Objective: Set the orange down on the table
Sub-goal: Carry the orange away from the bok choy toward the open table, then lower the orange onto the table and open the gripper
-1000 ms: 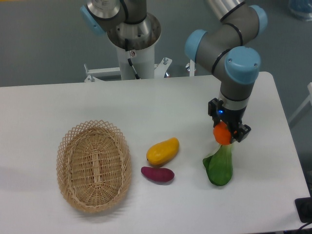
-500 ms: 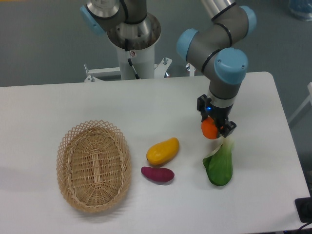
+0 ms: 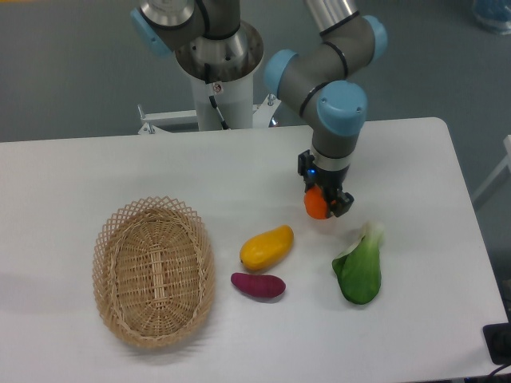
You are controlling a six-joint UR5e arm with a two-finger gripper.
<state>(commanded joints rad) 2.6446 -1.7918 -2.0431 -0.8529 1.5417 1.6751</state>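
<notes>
The orange is a small bright-orange ball held in my gripper, which is shut on it just above the white table. The gripper hangs from the arm right of the table's middle, up and to the right of the yellow-orange mango and up and to the left of the green leafy vegetable. The orange does not touch the tabletop.
An oval wicker basket lies at the left, with nothing in it. A purple sweet potato lies just below the mango. The robot's base column stands at the back edge.
The gripper has carried the orange to the left and away from the camera, from over the top of the green vegetable to a spot above the mango's right end.
</notes>
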